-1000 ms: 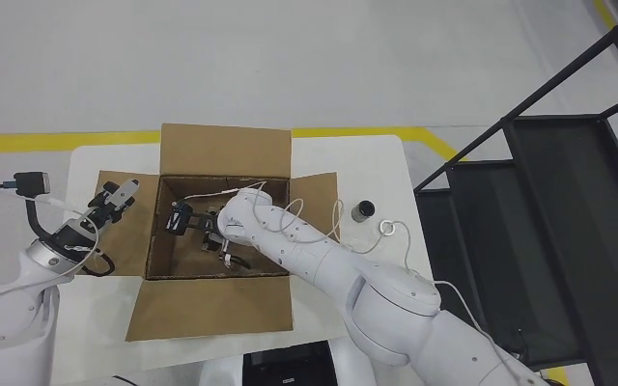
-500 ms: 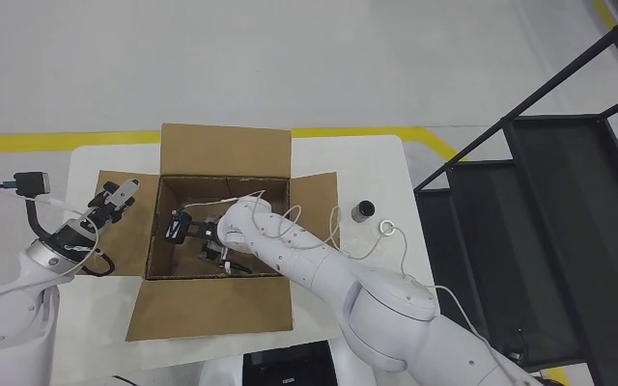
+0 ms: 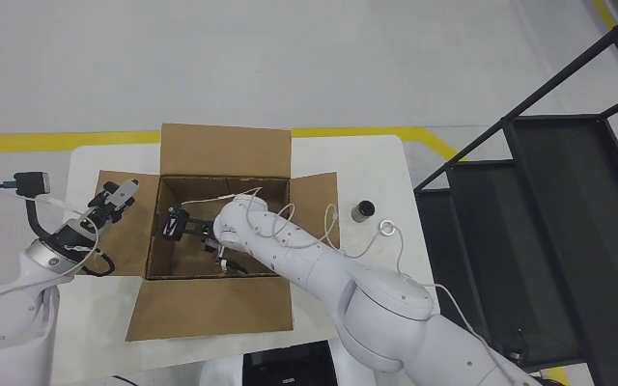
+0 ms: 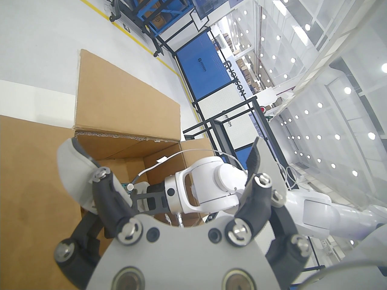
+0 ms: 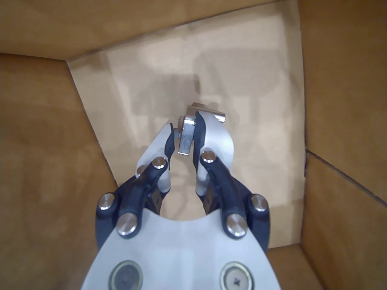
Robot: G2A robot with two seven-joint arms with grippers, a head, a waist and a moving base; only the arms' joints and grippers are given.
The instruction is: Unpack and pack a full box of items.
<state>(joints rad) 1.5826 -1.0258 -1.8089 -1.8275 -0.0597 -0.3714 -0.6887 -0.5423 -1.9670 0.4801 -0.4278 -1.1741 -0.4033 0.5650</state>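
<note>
**A:** What's over on the left?

**B:** The left gripper [image 3: 114, 198] hangs above the left flap of the box [image 3: 225, 150]. Its fingers are spread wide and hold nothing. It sits exactly where it was a second ago.

**A:** And the box itself?

**B:** It's open on the table [image 3: 348, 159] with its flaps folded out. The right arm reaches in, and the right gripper [image 5: 184, 131] is low inside, near the middle. Its fingers are pinched on a small metal piece [image 5: 185, 141].

**A:** Has anything changed there?

**B:** Yes. Over the last second the wrist has slid a little further left across the box, and the gripper went with it. The floor around the fingers is bare cardboard.

**A:** Is that packing or unpacking?

**B:** I can't tell for sure. I can't see whether the piece touches the floor, so my guess is it's either freshly lifted or about to be set down.

**A:** What's right of the box?

**B:** A small dark bottle [image 3: 363, 209] stands upright on the table, just beside the right flap and outside the box.
</note>
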